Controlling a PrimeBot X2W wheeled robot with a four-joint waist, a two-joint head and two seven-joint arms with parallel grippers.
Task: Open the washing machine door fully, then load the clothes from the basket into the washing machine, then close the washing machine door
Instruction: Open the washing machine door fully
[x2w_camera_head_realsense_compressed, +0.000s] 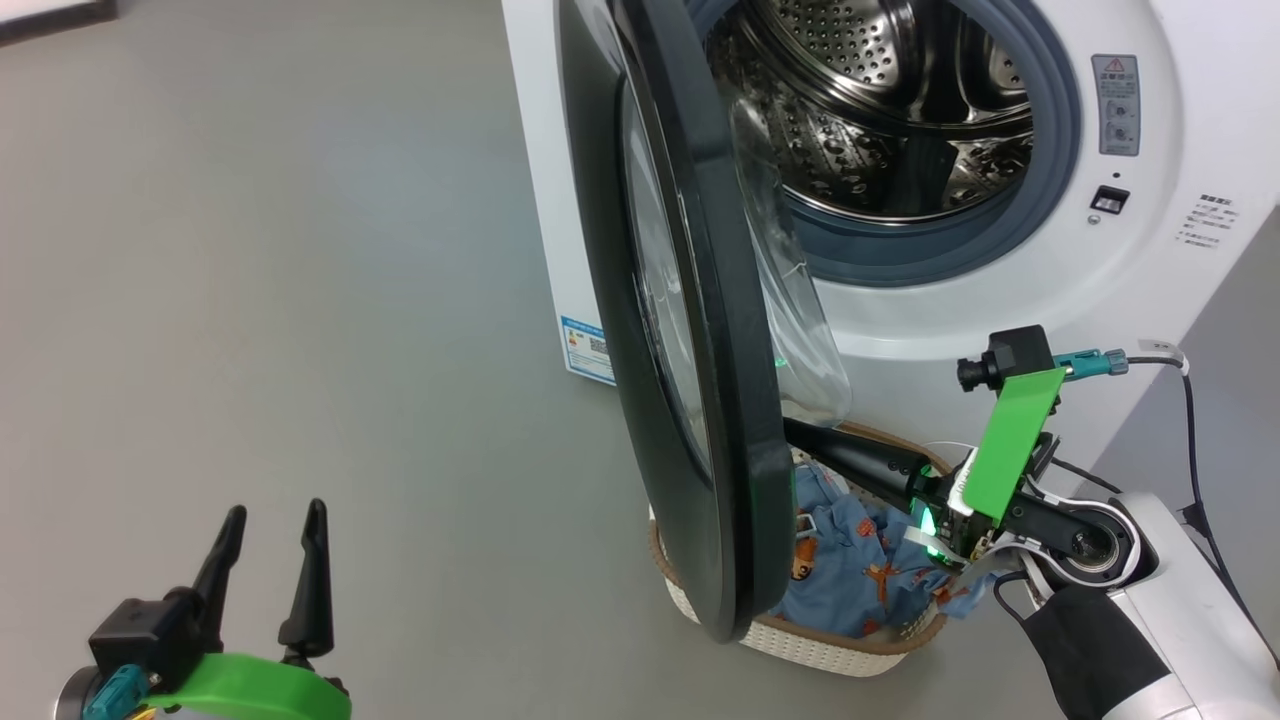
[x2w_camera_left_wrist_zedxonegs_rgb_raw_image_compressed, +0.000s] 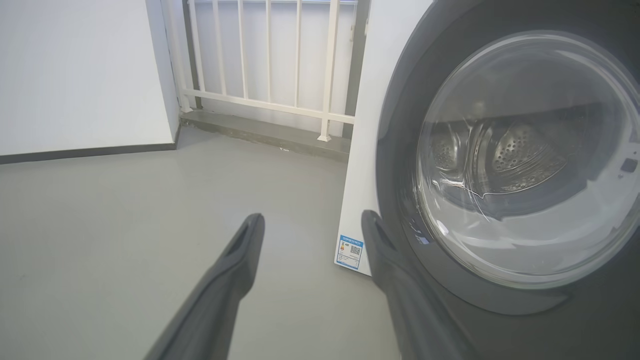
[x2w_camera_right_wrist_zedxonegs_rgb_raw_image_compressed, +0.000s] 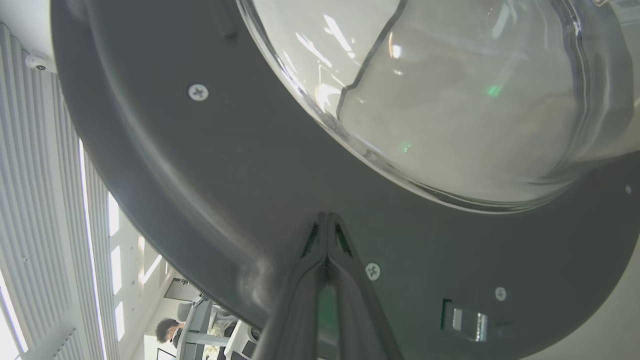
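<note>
Against the black-rimmed washing machine door (x2w_camera_head_realsense_compressed: 740, 400) (clear bulging glass), the right gripper (x2w_camera_right_wrist_zedxonegs_rgb_raw_image_compressed: 326, 216) rests clenched.

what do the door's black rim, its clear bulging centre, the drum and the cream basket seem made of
Wide black door rim: probably moulded plastic, glossy, soft reflections.
Clear bulging centre: looks like thick glass, see-through with sharp highlights.
Perforated drum: shiny metal, likely stainless steel.
Small cream basket: seemingly matte plastic, perforated wall, brown woven-look rim.

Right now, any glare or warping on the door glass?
Head view: green glint on the washing machine door's clear glass; left wrist view: drum looks warped through the glass bowl; right wrist view: white streaks and green specks on that bowl.
</note>
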